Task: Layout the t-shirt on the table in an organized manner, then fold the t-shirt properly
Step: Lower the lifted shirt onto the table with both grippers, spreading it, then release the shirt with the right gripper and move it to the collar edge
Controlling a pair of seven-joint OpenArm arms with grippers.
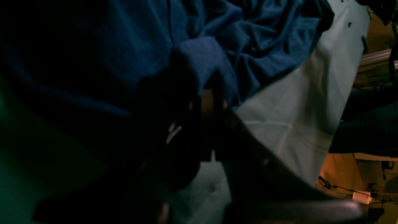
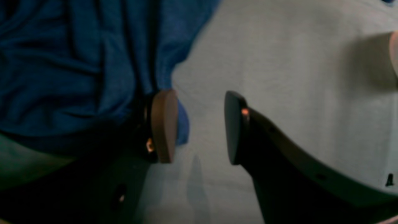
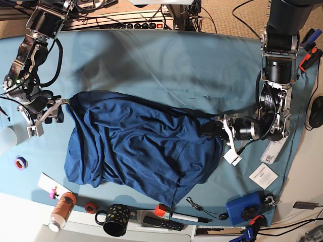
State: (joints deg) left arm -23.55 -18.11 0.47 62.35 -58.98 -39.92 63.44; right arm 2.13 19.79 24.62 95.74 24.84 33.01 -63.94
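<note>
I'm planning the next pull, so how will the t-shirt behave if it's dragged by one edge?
Probably floppy: the t-shirt lies in soft creases and bunches. It would likely stretch and trail instead of moving whole, since the left gripper pinches only its edge. It may slide fairly easily on the smooth table.

Bkgd, base view — power strip (image 3: 144, 23) w/ cables ran along far edge; tan floor (image 3: 227, 15) beyond; white surface (image 3: 313, 171) at side — lighting bright, even.
</note>
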